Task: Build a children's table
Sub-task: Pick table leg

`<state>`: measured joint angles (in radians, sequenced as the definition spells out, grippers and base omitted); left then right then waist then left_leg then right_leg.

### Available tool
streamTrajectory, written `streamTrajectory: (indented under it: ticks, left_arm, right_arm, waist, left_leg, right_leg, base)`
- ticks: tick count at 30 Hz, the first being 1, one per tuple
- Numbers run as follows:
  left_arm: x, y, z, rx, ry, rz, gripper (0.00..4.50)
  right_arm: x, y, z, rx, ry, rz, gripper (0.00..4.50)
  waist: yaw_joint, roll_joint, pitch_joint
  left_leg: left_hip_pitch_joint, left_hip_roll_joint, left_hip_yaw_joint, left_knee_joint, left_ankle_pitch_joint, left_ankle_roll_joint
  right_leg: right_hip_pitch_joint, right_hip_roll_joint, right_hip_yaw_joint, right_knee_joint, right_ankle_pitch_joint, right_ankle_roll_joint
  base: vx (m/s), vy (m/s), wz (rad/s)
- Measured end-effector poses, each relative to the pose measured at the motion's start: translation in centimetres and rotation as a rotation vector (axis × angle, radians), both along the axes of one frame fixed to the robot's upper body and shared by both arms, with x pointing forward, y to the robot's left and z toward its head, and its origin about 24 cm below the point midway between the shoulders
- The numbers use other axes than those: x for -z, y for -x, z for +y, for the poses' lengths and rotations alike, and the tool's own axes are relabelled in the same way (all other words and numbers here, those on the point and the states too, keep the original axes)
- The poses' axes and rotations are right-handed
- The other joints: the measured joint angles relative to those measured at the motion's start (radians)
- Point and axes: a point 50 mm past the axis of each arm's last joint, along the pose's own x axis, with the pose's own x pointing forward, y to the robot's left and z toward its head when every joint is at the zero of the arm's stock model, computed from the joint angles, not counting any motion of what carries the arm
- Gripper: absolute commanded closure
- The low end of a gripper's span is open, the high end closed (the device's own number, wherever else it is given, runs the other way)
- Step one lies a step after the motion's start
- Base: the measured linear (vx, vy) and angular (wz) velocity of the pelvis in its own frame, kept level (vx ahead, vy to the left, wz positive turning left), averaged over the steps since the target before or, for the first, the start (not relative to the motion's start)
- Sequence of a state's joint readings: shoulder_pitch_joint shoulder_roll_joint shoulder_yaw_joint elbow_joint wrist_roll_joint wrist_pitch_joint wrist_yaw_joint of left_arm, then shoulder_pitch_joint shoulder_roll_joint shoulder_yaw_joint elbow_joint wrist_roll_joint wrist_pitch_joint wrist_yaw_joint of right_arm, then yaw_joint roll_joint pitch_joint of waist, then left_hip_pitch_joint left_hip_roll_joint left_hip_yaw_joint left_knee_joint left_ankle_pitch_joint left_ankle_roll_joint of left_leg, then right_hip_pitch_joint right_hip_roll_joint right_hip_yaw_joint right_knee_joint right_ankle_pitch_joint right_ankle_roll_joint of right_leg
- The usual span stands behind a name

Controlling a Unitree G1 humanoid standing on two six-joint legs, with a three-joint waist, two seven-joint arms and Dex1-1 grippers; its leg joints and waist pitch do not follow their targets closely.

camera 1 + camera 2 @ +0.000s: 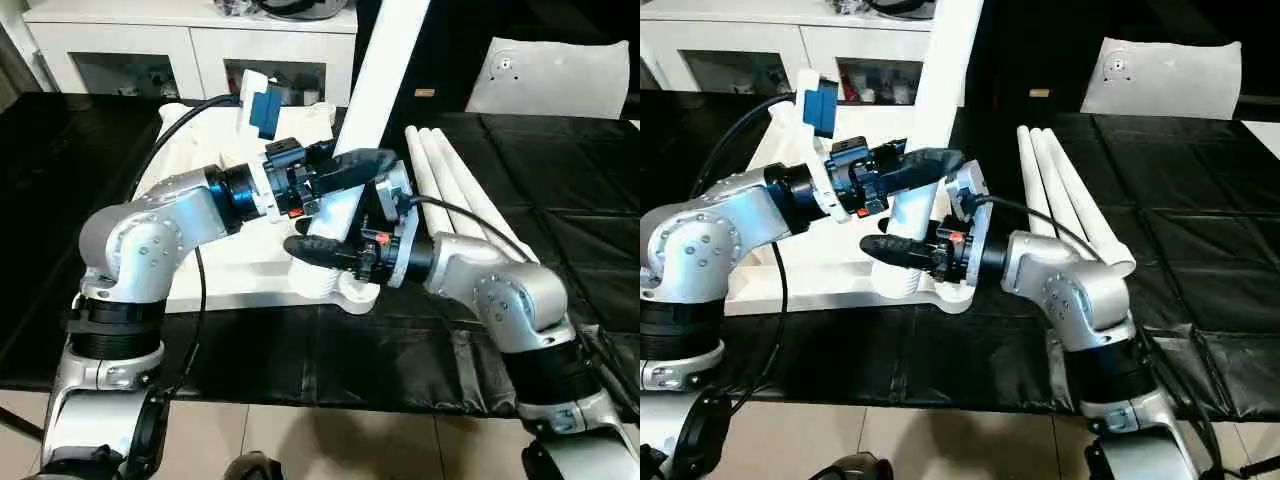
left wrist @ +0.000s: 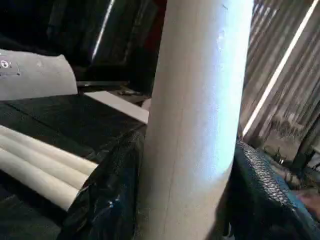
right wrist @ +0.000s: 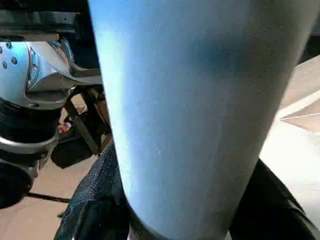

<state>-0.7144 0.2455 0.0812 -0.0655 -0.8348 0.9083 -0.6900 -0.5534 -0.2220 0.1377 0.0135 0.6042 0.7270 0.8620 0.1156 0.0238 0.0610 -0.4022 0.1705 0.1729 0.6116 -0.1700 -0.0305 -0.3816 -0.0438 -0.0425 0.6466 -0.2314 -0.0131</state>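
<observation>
Both grippers clasped one long tapered white plastic leg, which was held tilted in the air beside the near corner socket of the white square plastic table top.

The left gripper clenched the leg higher up; the right gripper clenched it near its lower end. The top lay upside down on a black-covered table. Three more white legs lay side by side just to its right, a white cabinet behind.

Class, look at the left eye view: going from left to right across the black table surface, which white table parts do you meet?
Upturned table top → upright leg held by both grippers → three spare legs lying side by side.
</observation>
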Motion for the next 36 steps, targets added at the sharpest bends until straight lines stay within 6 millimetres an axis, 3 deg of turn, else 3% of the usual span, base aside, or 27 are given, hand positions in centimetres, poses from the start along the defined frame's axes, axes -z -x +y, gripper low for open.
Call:
streamTrajectory:
  ticks: [4, 12, 15, 19, 27, 36]
  left_arm:
    - [-0.5, 0.1, -0.5, 0.001, 0.113, 0.027, 1.58]
    - [-1.4, -1.1, 0.6, -0.128, 0.289, 0.046, 1.55]
    - [-1.8, -1.0, 1.1, -0.15, 0.287, 0.016, 1.55]
    - [-3.0, -0.3, 2.1, -0.157, 0.301, -0.07, 1.55]
    - [-1.6, 0.4, -0.6, -0.033, 0.078, -0.125, 1.55]
    - [-1.2, -1.2, 1.2, -0.238, 0.108, -0.106, 1.55]
  right_arm:
    - [-0.4, -0.3, 0.6, 0.048, -0.042, -0.018, 2.55]
    - [-1.5, -1.0, 0.9, 0.165, -0.138, -0.045, 2.56]
    - [-0.9, -1.1, 0.4, 0.246, -0.119, -0.042, 2.56]
    - [2.1, -1.7, -2.3, 0.418, -0.058, 0.067, 2.57]
    - [1.9, -1.1, -1.3, 0.359, -0.026, 0.022, 2.57]
    - [2.4, -0.6, -1.8, 0.335, 0.023, -0.006, 2.57]
  waist:
    - [-0.001, 0.0, 0.0]
    - [-0.001, 0.001, 0.0]
    - [-0.002, 0.001, 0.0]
    - [-0.002, 0.004, 0.002]
    - [-0.007, 0.007, 0.002]
    - [-0.008, 0.007, 0.002]
  left_leg:
    - [0.0, 0.0, 0.0, 0.0, 0.0, 0.0]
    - [0.0, 0.0, 0.0, 0.0, 0.0, 0.0]
    - [0.0, 0.0, 0.0, 0.0, 0.0, 0.0]
    - [0.0, -0.001, 0.0, 0.0, 0.0, -0.001]
    - [0.001, 0.0, 0.0, -0.002, 0.001, -0.003]
    - [0.0, 0.0, 0.0, -0.002, 0.001, -0.003]
  right_leg:
    - [0.0, 0.0, 0.0, 0.0, 0.0, 0.0]
    - [0.0, 0.0, 0.0, -0.001, 0.0, 0.0]
    - [0.0, 0.0, 0.0, -0.001, 0.0, 0.0]
    - [0.0, -0.001, 0.0, -0.001, 0.001, 0.0]
    - [-0.001, 0.0, 0.0, 0.0, 0.001, 0.001]
    - [0.0, 0.0, 0.0, -0.001, 0.001, 0.001]
  base:
    - [0.0, 0.0, 0.0]
    - [0.0, 0.0, 0.0]
    - [0.0, 0.0, 0.0]
    - [0.0, 0.0, 0.0]
    - [0.0, 0.0, 0.0]
    - [0.0, 0.0, 0.0]
